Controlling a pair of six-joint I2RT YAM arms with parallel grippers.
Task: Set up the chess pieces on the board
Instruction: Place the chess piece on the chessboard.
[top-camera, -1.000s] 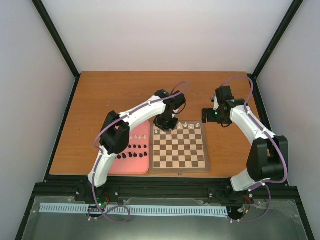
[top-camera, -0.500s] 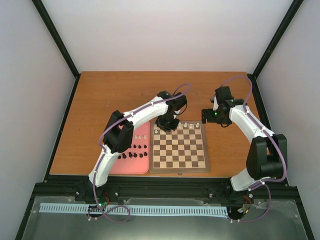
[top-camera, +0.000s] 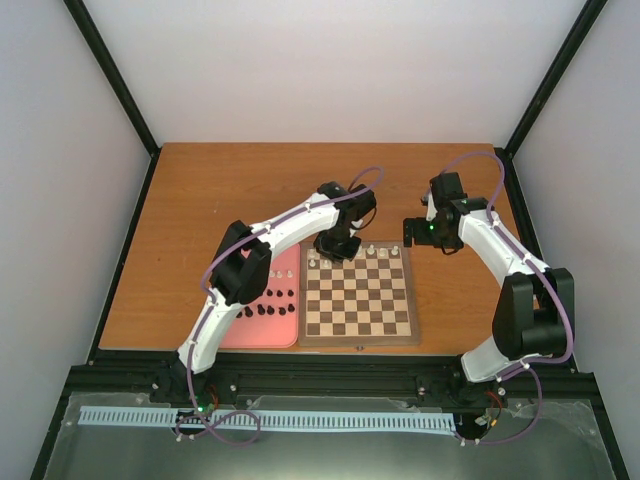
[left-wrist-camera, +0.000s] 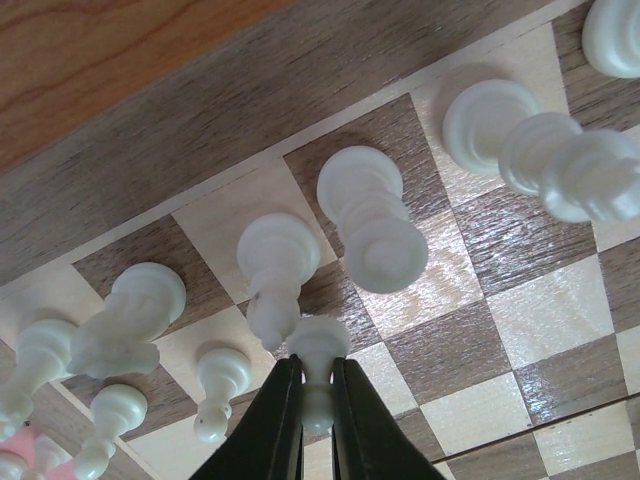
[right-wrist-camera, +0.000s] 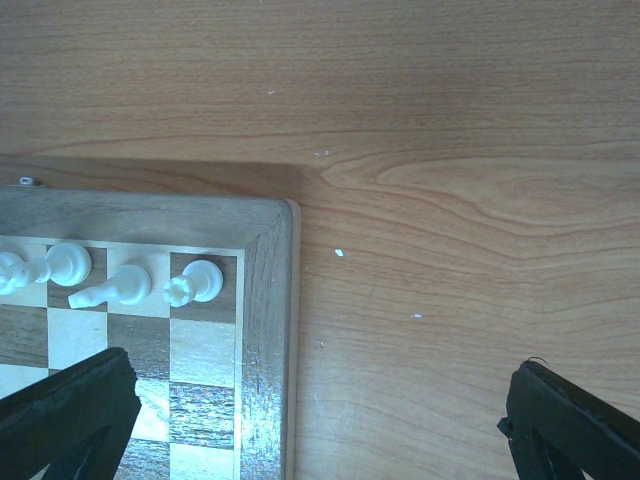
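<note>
The board (top-camera: 360, 312) lies in the middle of the table, with white chess pieces (top-camera: 372, 251) along its far row. My left gripper (top-camera: 336, 250) hangs over the board's far-left part. In the left wrist view it (left-wrist-camera: 317, 368) is shut on a small white pawn (left-wrist-camera: 318, 342), held just above the squares (left-wrist-camera: 560, 310) beside several standing white pieces (left-wrist-camera: 370, 215). Black pieces (top-camera: 266, 308) lie on the pink tray (top-camera: 245, 332). My right gripper (top-camera: 414, 232) is open over bare table off the board's far-right corner (right-wrist-camera: 265, 330), near a white rook (right-wrist-camera: 192, 284).
The pink tray sits flush against the board's left side. Bare wooden tabletop (right-wrist-camera: 440, 200) stretches beyond and to the right of the board. Black frame posts stand at the table's corners, and white walls close it in.
My left arm has stretched a little farther right along the board's far row, the pawn still in its grip. The right arm has not moved.
</note>
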